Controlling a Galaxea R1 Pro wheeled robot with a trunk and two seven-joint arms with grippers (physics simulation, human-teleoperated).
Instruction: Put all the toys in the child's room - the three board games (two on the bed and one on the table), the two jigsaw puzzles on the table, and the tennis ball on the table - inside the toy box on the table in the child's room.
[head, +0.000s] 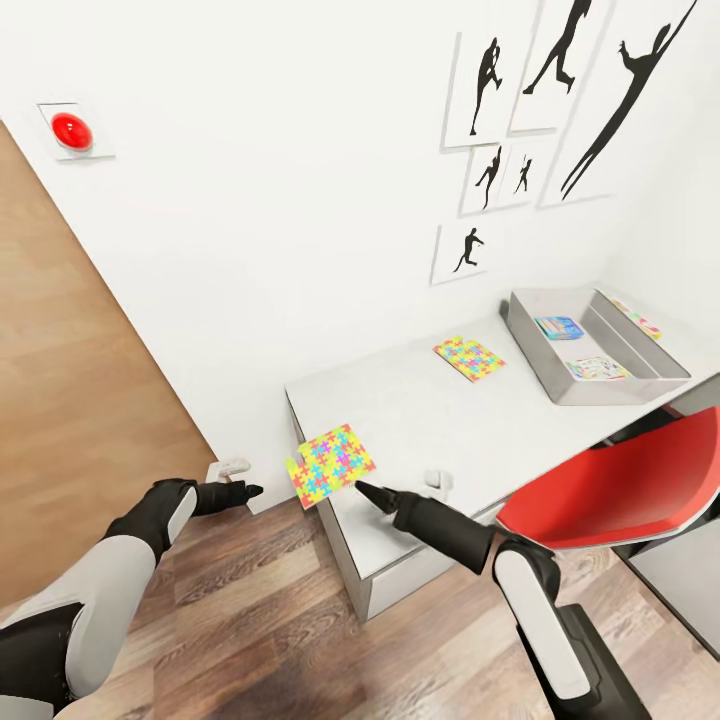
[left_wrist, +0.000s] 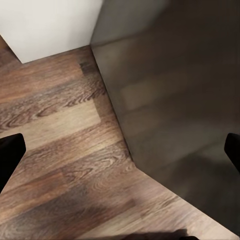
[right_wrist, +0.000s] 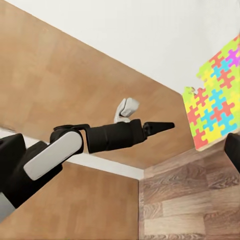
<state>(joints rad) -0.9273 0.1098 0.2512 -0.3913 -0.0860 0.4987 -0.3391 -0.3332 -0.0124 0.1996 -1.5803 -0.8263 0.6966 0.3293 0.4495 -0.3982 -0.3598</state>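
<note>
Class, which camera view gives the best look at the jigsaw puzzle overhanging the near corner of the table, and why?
The head view: the jigsaw puzzle shows whole, overhanging the table corner by the right gripper. The right wrist view cuts it off at the picture's edge. The left wrist view looks at floor and the table's dark side.

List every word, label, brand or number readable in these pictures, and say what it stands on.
No text reads clearly.
Blue game box in the grey toy box: print too small to read.
White-green game box in the same bin: print blurred.
Wall pictures: black silhouettes of athletes, no words.
Red wall button: no label visible.
Jigsaw mats: coloured pieces, no text.
</note>
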